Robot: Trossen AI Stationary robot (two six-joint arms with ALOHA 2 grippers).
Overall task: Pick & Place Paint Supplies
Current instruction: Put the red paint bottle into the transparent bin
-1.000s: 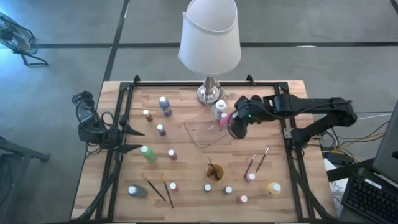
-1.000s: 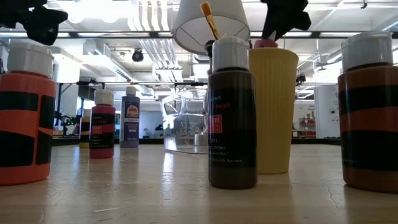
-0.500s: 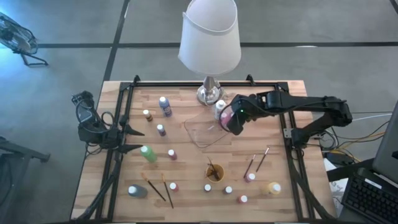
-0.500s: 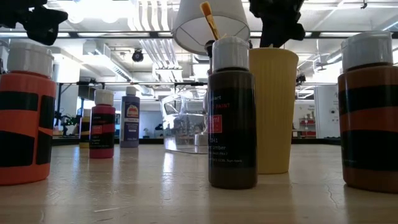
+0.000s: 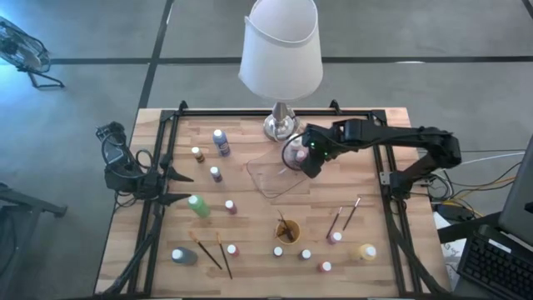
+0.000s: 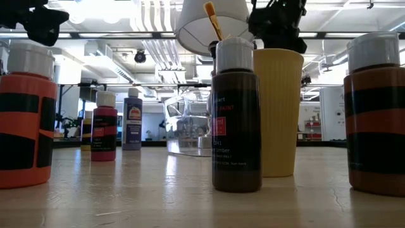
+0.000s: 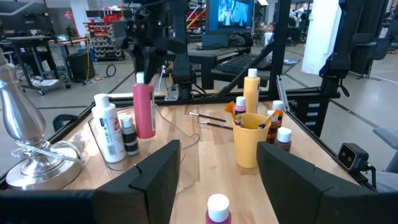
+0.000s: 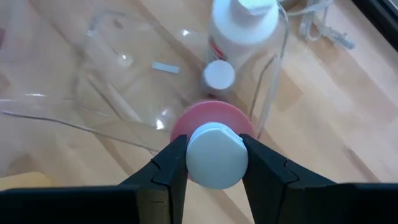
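From above, a pale wooden table [image 5: 258, 250] framed by black rails stands on a grey floor, with a white-shaded lamp [image 5: 281, 50] at its far edge and small paint bottles and thin brushes scattered around a clear plastic tray [image 5: 271, 179]. The right gripper [image 5: 301, 157] reaches over the tray's far corner, while the left gripper [image 5: 179, 187] waits at the table's left edge with its jaws spread and empty. At table height, the room behind shows ceiling lights and ductwork; a brown bottle [image 6: 236, 114] with a white cap stands before a ribbed yellow cup [image 6: 277, 111], and orange bottles flank the picture. The left wrist view shows a workshop with a monitor and racks, and the right gripper holding a pink bottle [image 7: 143, 109] upright just above the tray, beside a white bottle [image 7: 108, 129]. The right wrist view shows its jaws pinching the pink bottle's white cap [image 8: 214, 155] over the tray's clear wall.
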